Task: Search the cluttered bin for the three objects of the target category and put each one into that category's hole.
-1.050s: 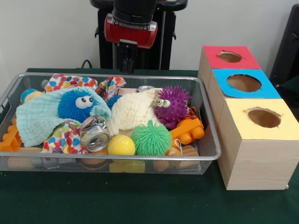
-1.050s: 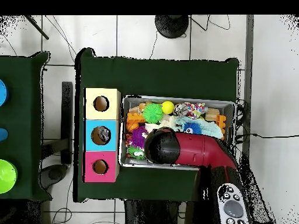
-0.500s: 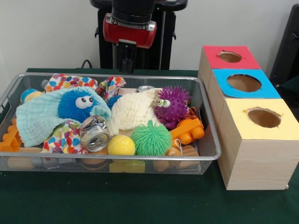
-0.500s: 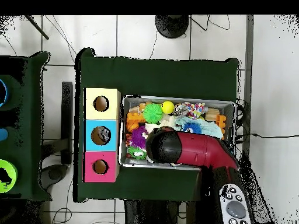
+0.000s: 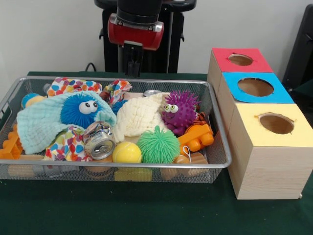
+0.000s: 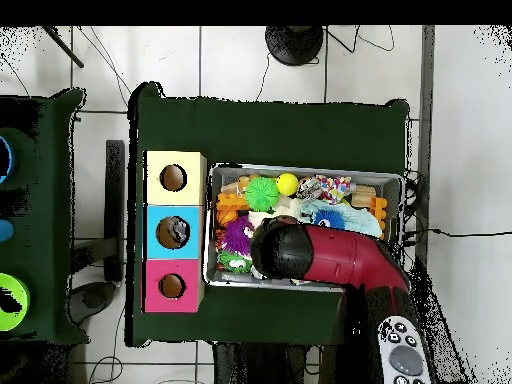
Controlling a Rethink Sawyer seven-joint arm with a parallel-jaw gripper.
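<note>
We're in the search step: gripper (image 5: pixel 133 61) hangs above the bin's (image 5: pixel 221 147) far rim, clenched shut, spiky toys sit mid-bin, so next we'd need a descent onto purple ball (image 5: pixel 179 110).

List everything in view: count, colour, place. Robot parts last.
Wire bin: 1, silver mesh, on green table.
Spiky balls: at least 4; blue with eyes in the pale blue cloth, purple with eyes bin right, green front centre, green with eyes back right.
Yellow ball: 1, front, beside green one.
Can: 1, silver, crushed, front.
Cloths: pale blue left, cream centre, polka-dot back.
Orange blocks: right, left edge.
Boxes with holes: 3; red, blue, yellow, right of bin.
Gripper: 1, black, above bin's back edge; arm red.
</note>
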